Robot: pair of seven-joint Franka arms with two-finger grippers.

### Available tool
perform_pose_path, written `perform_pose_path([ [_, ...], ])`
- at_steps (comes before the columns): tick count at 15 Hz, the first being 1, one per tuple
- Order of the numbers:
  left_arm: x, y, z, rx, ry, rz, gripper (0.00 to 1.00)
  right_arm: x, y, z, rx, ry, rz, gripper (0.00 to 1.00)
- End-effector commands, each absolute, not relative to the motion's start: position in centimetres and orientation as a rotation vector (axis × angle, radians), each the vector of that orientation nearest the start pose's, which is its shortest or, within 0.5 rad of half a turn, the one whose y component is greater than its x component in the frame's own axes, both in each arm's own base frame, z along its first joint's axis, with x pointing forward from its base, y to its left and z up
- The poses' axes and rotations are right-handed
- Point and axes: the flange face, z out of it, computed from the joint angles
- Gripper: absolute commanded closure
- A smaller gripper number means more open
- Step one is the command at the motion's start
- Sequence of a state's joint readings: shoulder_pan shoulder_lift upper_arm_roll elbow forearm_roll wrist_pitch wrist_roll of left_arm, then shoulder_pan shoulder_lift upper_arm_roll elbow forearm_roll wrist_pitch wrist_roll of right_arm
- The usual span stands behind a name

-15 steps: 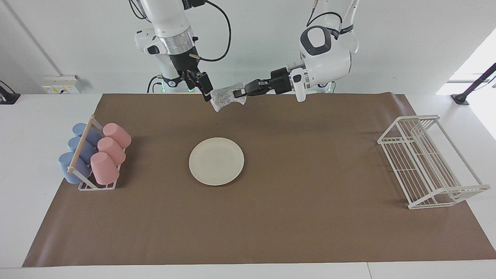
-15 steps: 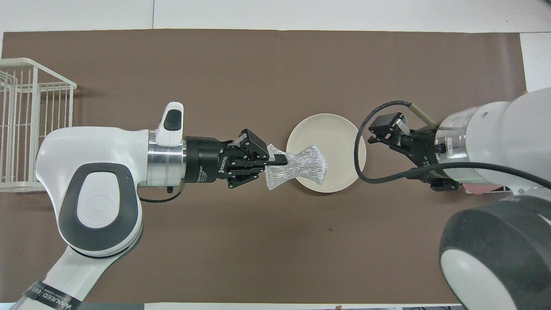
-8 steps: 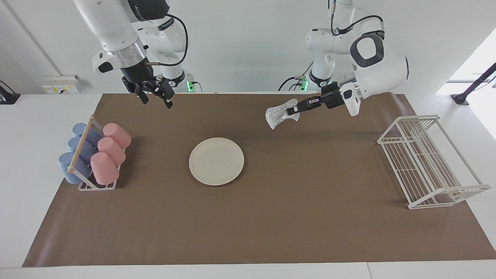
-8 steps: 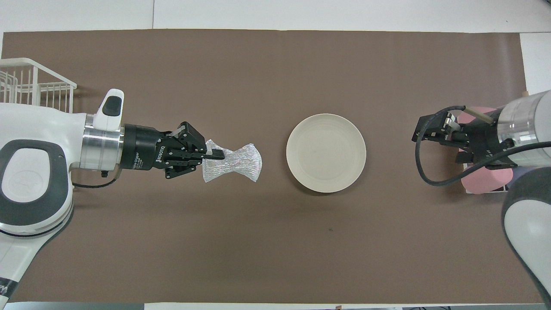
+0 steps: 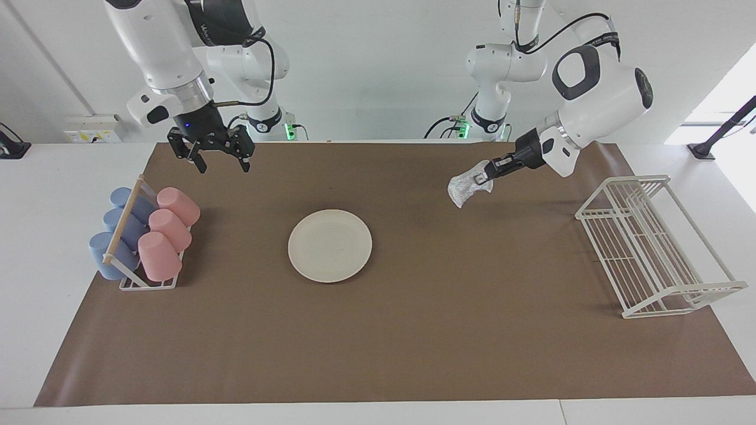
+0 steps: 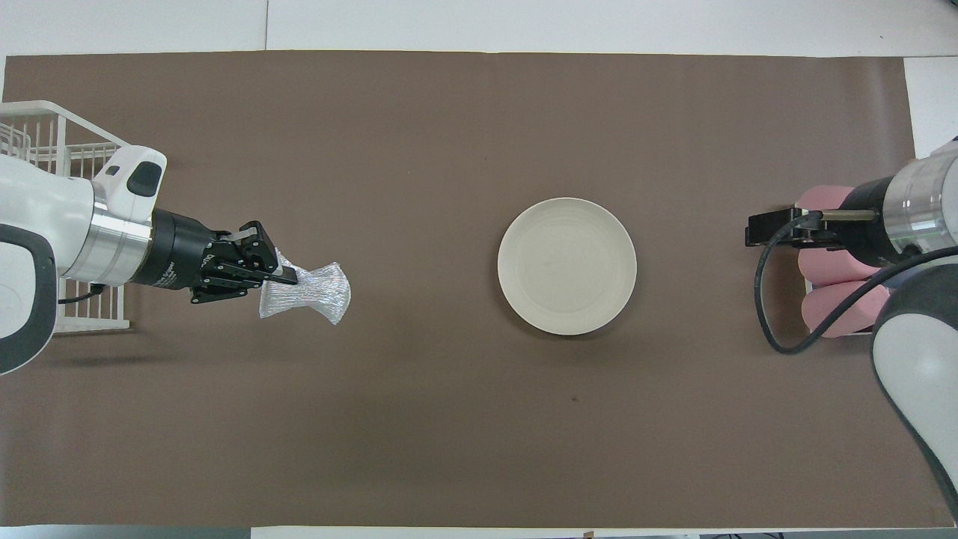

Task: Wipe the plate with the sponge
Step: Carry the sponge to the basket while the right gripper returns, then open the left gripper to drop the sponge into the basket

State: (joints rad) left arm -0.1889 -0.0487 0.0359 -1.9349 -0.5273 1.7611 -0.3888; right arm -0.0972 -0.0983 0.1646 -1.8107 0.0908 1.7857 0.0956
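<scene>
The cream-white plate [image 5: 329, 245] lies flat on the brown mat at the table's middle; it also shows in the overhead view [image 6: 566, 265]. My left gripper [image 5: 486, 172] is shut on the silvery mesh sponge [image 5: 465, 188] and holds it in the air over the mat, between the plate and the wire rack. In the overhead view the left gripper [image 6: 289, 276] pinches one end of the sponge [image 6: 313, 292], which fans out toward the plate. My right gripper [image 5: 221, 163] is open and empty, up over the mat by the cup rack, and also shows in the overhead view [image 6: 757, 228].
A cup rack [image 5: 127, 282] with pink and blue cups stands at the right arm's end; its pink cups [image 6: 831, 262] show in the overhead view. A white wire rack [image 5: 649, 248] stands at the left arm's end and shows in the overhead view too [image 6: 45, 142].
My left gripper has carried the sponge from over the plate toward the wire rack's end and lower. My right gripper has drawn away from the sponge toward the cup rack.
</scene>
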Motion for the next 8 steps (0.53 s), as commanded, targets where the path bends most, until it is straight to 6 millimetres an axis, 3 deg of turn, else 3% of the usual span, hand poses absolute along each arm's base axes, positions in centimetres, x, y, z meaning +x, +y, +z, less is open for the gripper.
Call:
perform_pose_path([
  [1,53.4,-11.2,51.1,-3.337,-0.570,0.406,1.00,54.9,5.2,58.1,-3.072,-0.023,-0.113,0.00],
  [3,53.5,-10.1,51.1,-3.188,-0.472,0.346,1.00,55.5,5.1,57.5,-3.071,-0.069,-0.105,0.00],
  [5,53.5,-8.8,51.2,-3.057,-0.406,0.289,1.00,56.6,4.4,59.8,-3.091,-0.113,-0.183,0.00],
  [8,53.9,-8.0,53.0,-2.867,-0.310,0.194,1.00,54.8,3.1,59.5,-3.100,-0.070,-0.028,0.00],
])
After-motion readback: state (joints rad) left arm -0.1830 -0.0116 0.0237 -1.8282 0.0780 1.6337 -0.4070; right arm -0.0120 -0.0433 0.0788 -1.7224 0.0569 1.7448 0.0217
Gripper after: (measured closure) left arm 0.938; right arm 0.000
